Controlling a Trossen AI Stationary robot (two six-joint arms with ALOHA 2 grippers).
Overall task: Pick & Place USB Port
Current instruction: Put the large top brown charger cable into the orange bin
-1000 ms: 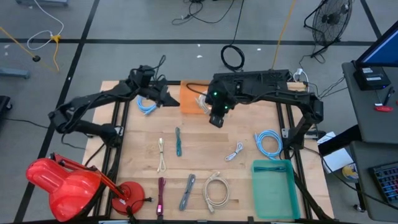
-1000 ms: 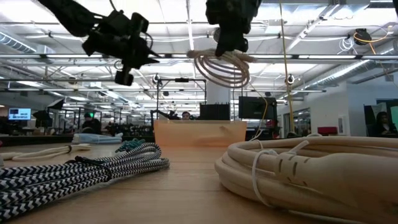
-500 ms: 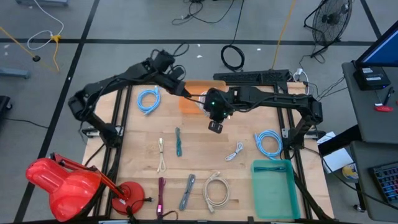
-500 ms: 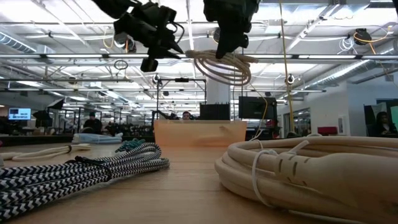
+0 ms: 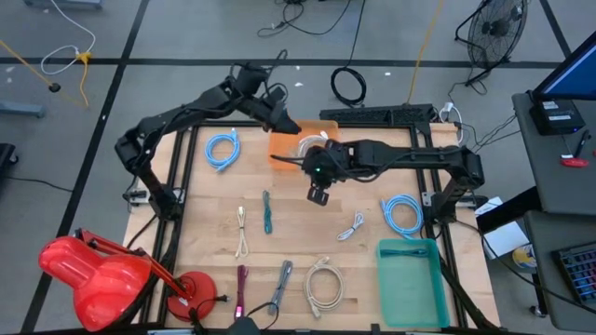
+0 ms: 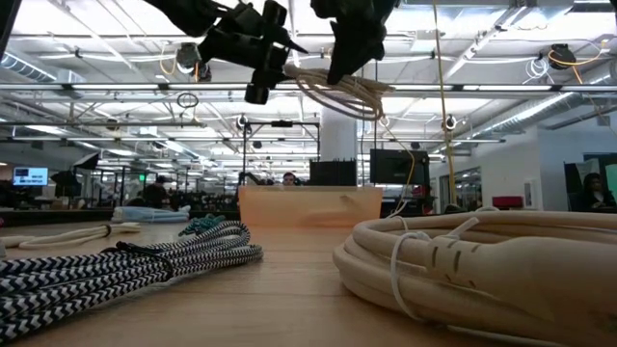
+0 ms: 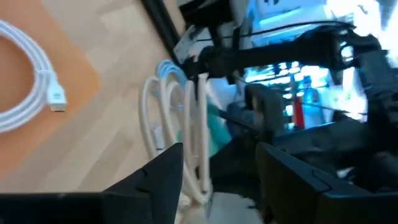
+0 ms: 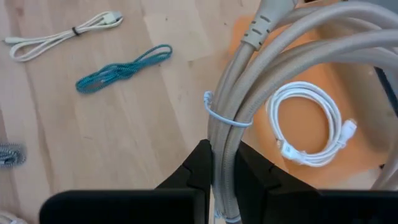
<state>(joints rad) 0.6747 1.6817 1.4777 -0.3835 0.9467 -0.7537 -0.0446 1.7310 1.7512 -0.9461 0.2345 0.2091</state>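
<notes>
Right gripper (image 8: pixel 222 163) clamps the beige coiled cable (image 8: pixel 273 56) above the orange tray (image 8: pixel 311 134).
Left gripper (image 7: pixel 214 165) gapes beside that coil; no lettering legible.

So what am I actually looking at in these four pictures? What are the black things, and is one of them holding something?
The black things are two robot arms at a wooden table strewn with bundled cables. One picture looks straight down, one sits at tabletop height, and two come from cameras on the arms' wrists. The right gripper has its jaws shut on a coiled beige cable, held up in the air above an orange tray. A white cable already lies in that tray. The left gripper has its jaws open beside the hanging coil. On the table there is also a teal bin.
</notes>
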